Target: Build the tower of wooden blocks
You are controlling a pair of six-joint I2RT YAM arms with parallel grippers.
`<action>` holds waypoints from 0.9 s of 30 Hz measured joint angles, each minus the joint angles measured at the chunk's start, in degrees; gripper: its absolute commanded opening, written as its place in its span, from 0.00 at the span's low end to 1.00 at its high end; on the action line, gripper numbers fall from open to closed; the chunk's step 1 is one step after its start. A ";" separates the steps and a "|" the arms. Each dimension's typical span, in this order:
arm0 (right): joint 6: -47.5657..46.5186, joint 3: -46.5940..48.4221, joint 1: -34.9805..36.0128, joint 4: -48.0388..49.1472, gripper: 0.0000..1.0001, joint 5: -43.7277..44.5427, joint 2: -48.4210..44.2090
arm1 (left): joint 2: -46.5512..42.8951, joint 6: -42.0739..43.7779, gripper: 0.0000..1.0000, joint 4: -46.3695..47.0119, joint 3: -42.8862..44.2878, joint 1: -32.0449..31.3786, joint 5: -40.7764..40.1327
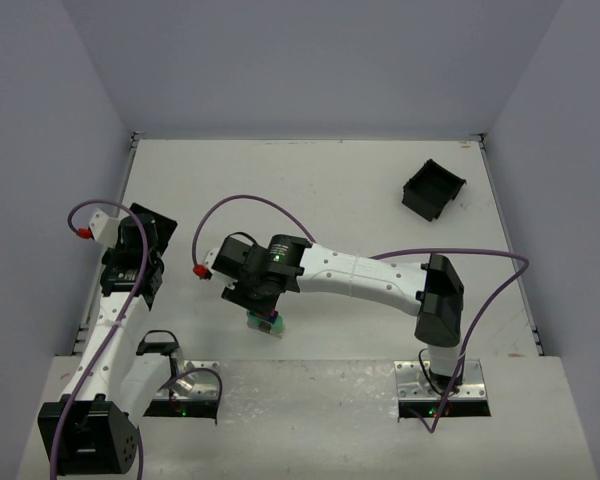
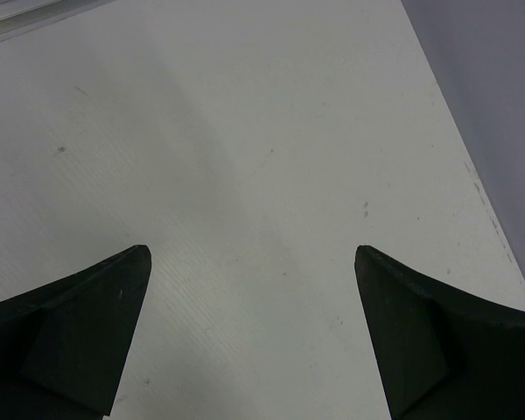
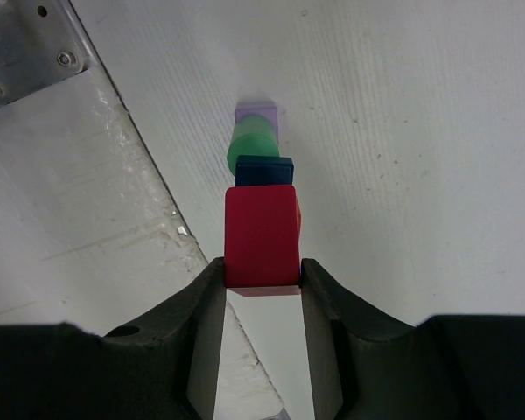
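Between the jaws of the right gripper [image 3: 262, 273]: red block [image 3: 261, 232]. One pad lies on each side face and no gap shows on either side, so treat the jaws as clamped on it.

- Handling (judged): painted wood, rigid, light and smooth-faced. It will not crush, but it may pivot if you pinch it off-centre. Hold it by the two flat parallel sides, as it is held at present.

Just beyond the jaw tips, under the red block: tower [image 1: 265, 325].

- Contents: blue block [image 3: 264, 171], rounded green block [image 3: 248, 144], and a pale purple block [image 3: 257, 114] at the foot, on the table [image 3: 420, 131].
- Handling (judged): a loose stack on a narrow footing with nothing fixed. A sideways nudge would likely topple it, so release squarely and lift straight away.

Up and left of the jaws: metal bracket [image 3: 22, 44].

Left gripper [image 2: 252, 262]: jaws spread wide, with only bare table between them, well apart from the tower.

Far beyond both sets of jaws: black bin [image 1: 432, 188]. Its contents cannot be seen.

Hard to make out:
- You cannot tell whether the red block sits flat on the blue one.
- An orange sliver [image 3: 298, 219] shows at the red block's right edge, and its shape is hidden.
- From above, the right arm covers most of the stack, so the piece count is uncertain.
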 measured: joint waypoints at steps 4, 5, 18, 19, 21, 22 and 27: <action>0.00 0.02 0.00 0.00 0.40 -0.04 0.34 | 0.00 0.00 1.00 0.01 0.00 0.00 0.00; 0.00 0.02 0.00 0.00 0.41 -0.04 0.44 | 0.00 0.00 1.00 0.00 0.00 0.00 0.00; 0.42 0.02 0.00 0.00 0.49 0.30 0.55 | 0.00 0.02 1.00 0.00 0.00 0.00 0.00; 0.44 0.02 0.00 0.00 0.49 0.33 0.55 | 0.00 0.02 1.00 0.00 0.00 0.00 0.00; 0.50 0.02 0.00 0.02 0.50 0.33 0.55 | 0.00 0.00 1.00 0.02 0.00 -0.02 0.00; 0.53 0.02 0.00 0.02 0.50 0.37 0.55 | 0.00 0.00 1.00 0.00 0.00 0.00 0.00; 1.12 0.02 0.00 0.16 0.52 1.04 0.55 | 0.00 0.01 1.00 0.03 0.00 0.00 0.01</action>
